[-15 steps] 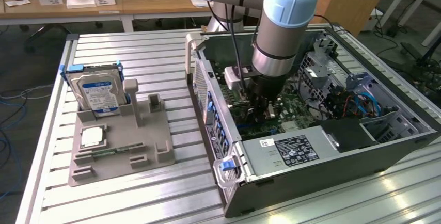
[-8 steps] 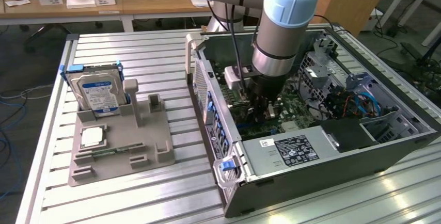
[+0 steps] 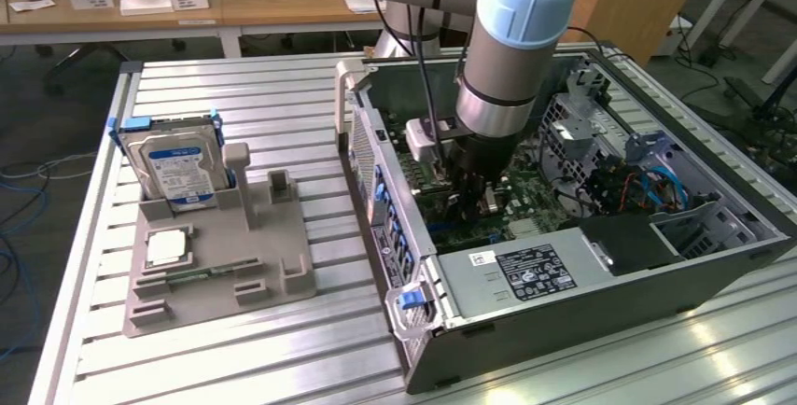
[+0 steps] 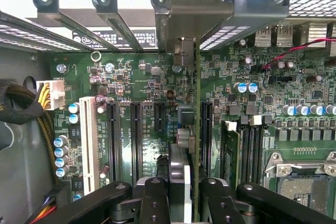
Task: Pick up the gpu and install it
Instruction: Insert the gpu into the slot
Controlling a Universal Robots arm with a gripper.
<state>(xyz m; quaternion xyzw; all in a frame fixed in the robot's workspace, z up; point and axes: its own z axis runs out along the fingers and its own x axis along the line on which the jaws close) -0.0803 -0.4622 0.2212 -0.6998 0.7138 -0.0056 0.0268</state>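
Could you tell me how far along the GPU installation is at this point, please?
Done: the gpu is off the grey holder and inside the open computer case. In hand: the gripper grips the card edge-on over the motherboard, its bracket end up against the rear slot openings. Left: whether it is fully seated in the slot cannot be told, and the gripper has not let go.

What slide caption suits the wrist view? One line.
Gripper shut on the gpu, held edge-on over the motherboard between the black expansion slots.
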